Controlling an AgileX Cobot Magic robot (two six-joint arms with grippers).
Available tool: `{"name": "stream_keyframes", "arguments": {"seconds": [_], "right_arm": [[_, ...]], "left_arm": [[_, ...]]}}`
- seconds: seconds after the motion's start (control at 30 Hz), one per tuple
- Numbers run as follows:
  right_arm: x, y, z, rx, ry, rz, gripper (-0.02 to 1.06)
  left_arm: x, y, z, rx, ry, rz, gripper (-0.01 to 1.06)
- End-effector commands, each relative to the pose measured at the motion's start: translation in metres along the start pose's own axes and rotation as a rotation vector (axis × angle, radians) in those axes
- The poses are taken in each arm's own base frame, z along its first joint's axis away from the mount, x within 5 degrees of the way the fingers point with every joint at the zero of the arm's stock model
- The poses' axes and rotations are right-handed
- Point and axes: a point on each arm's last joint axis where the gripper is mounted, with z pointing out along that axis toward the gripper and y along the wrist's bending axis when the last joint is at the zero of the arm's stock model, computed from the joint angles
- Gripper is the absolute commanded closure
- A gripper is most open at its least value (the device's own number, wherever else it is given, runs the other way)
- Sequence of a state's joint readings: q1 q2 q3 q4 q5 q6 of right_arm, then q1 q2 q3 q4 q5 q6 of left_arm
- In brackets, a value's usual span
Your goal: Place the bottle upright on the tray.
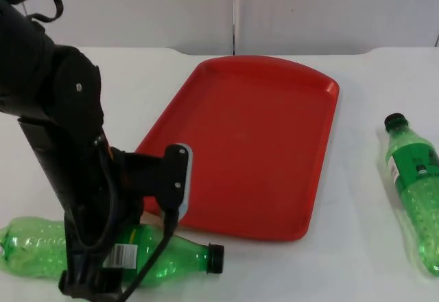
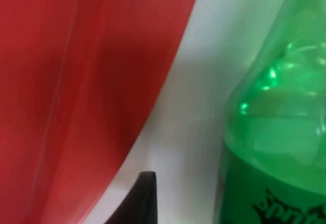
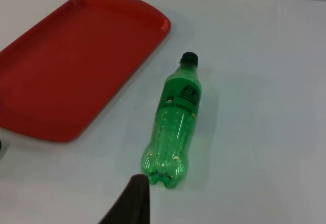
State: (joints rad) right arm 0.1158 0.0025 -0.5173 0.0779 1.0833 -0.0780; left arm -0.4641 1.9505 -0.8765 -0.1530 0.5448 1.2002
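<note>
Currently the left end effector [image 1: 89,278] hangs over the near bottle [image 1: 171,255], lying on the desk [image 1: 357,261] beside the tray [image 1: 274,82]; its fingers are open. Next: grasp, upend.

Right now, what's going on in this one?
The left arm is down over a green bottle lying on its side on the table near the red tray, which holds nothing yet. A second bottle lies on the table to the tray's other side. No bottle stands upright so far.

Green bottles [image 1: 171,254] [image 3: 175,119]: clear glossy plastic. Red tray [image 1: 254,144]: smooth plastic, slight sheen. Table [image 1: 357,261]: smooth white.
</note>
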Motion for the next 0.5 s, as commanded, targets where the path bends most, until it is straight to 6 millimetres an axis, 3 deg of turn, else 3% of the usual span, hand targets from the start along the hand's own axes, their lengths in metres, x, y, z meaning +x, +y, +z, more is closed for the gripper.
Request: {"name": "stream_keyframes", "arguments": {"seconds": [0.0,0.47], "right_arm": [[-0.0003,0.0002,-0.0003,0.001,-0.008,0.002,-0.01],[-0.0003,0.0002,-0.0003,0.001,-0.008,0.002,-0.01]], "left_arm": [[-0.0024,-0.0017,0.0032,0.005,-0.010,-0.019,0.00],[-0.0025,-0.0005,0.0055,-0.009,-0.014,-0.020,0.00]]}}
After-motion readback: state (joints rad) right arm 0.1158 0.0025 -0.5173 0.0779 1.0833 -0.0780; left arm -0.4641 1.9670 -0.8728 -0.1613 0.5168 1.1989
